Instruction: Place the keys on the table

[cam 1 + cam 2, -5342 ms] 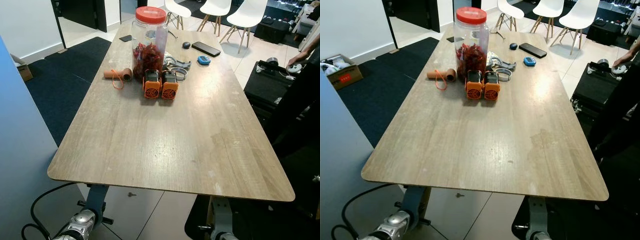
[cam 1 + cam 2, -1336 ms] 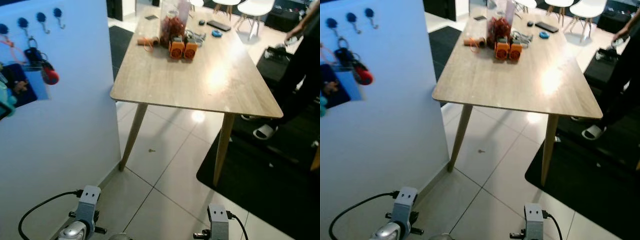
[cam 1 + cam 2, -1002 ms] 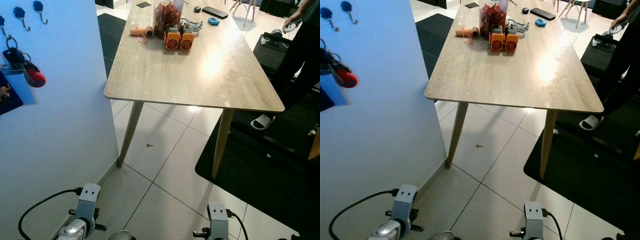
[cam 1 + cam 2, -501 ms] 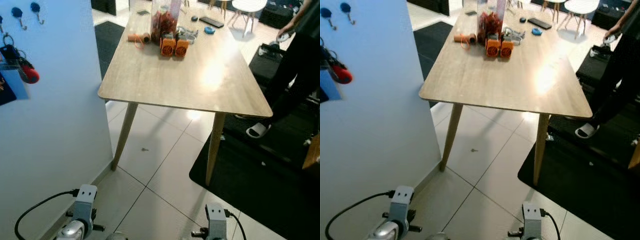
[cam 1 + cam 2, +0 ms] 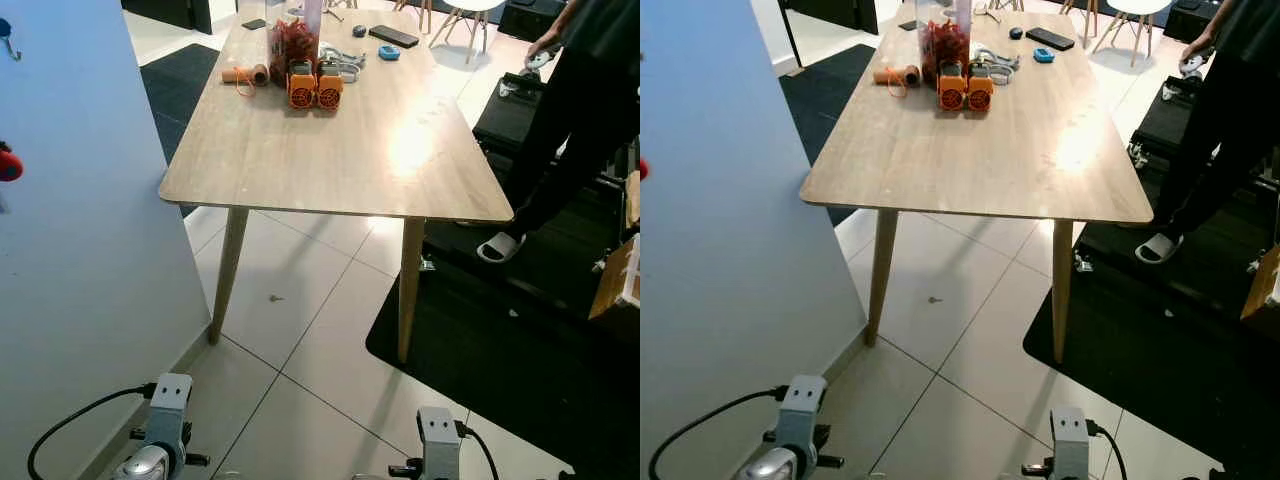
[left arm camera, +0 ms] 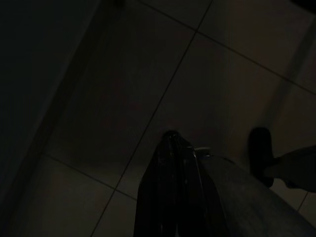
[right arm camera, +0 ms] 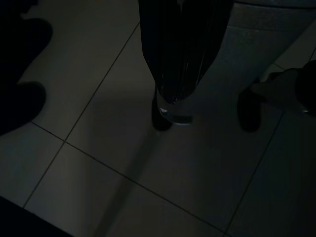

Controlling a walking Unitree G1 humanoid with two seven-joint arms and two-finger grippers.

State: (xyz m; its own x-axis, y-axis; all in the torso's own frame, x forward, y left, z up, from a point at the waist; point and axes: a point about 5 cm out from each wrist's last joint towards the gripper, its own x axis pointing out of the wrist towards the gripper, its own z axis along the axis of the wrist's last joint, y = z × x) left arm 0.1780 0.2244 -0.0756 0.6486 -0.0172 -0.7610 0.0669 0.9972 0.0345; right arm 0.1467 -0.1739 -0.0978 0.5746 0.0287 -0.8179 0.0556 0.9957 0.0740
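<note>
Both pincers hang low over the tiled floor (image 5: 310, 350). Seen from the wrist, the left pincer (image 6: 173, 143) has its two black fingers pressed together, clenched on nothing. The right pincer (image 7: 180, 98) is also pressed closed, with nothing in it. Both wrist views are very dark.

A long wooden worktop (image 5: 330, 150) stands ahead on slim legs. At its far end sit a jar (image 5: 290, 35) with red stuff inside, two small orange boxes (image 5: 314, 88) side by side just in front of the jar, and a phone (image 5: 392, 36) further back.

A pale blue wall (image 5: 80, 280) is on the robot's left. A red thing (image 5: 8, 163) hangs on it at the picture's edge. I cannot tell if it is the keys.

A person's legs (image 5: 575, 120) stand to the right of the worktop, on a black mat (image 5: 480, 330).
</note>
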